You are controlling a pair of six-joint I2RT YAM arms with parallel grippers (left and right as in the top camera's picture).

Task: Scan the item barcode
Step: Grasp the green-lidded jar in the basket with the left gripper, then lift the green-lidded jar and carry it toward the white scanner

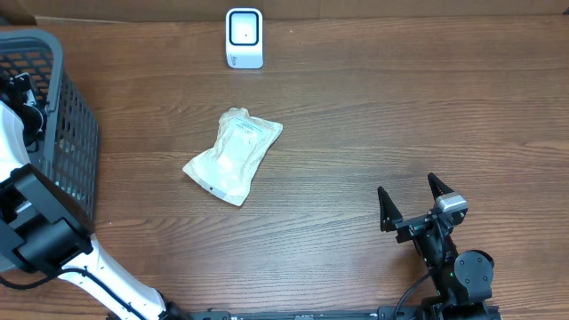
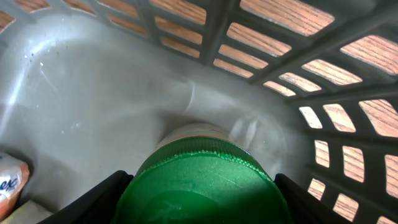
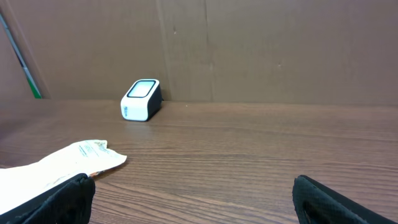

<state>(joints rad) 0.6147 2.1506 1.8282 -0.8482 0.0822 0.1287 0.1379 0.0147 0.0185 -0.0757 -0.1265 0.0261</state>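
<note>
The green-lidded jar (image 2: 198, 168) is seen inside the basket (image 1: 78, 133) at left, lid toward the left gripper (image 2: 200, 186), whose jaws flank it; a firm grip cannot be told. The scanner (image 1: 244, 37) is set far and left of centre; the right gripper (image 1: 412, 204) is spread wide, empty

White pouch (image 1: 234, 154) (perhaps crumpled) near scanner (image 1: 244, 37)

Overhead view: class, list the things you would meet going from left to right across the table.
basket → pouch → right gripper. The scanner lies in line with the pouch, farther back, so it is left out of the order.
</note>
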